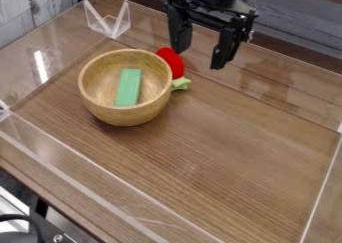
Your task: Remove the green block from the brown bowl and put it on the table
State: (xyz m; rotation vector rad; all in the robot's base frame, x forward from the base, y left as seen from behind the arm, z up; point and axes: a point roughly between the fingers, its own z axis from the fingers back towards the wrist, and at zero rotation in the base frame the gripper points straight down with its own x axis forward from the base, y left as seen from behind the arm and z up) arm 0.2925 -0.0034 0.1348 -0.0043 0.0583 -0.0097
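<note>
Clear acrylic walls (54, 202) edged the wood-grain table (227, 157). Left of and below the claw (201, 49) sat the brown bowl (88, 95), the green block (130, 87) lying flat inside. Claw fingers stood wide apart, holding nothing, hovering just beside a red toy (170, 63).

No writing, label or number can be read anywhere, as far as this small view allows.
</note>
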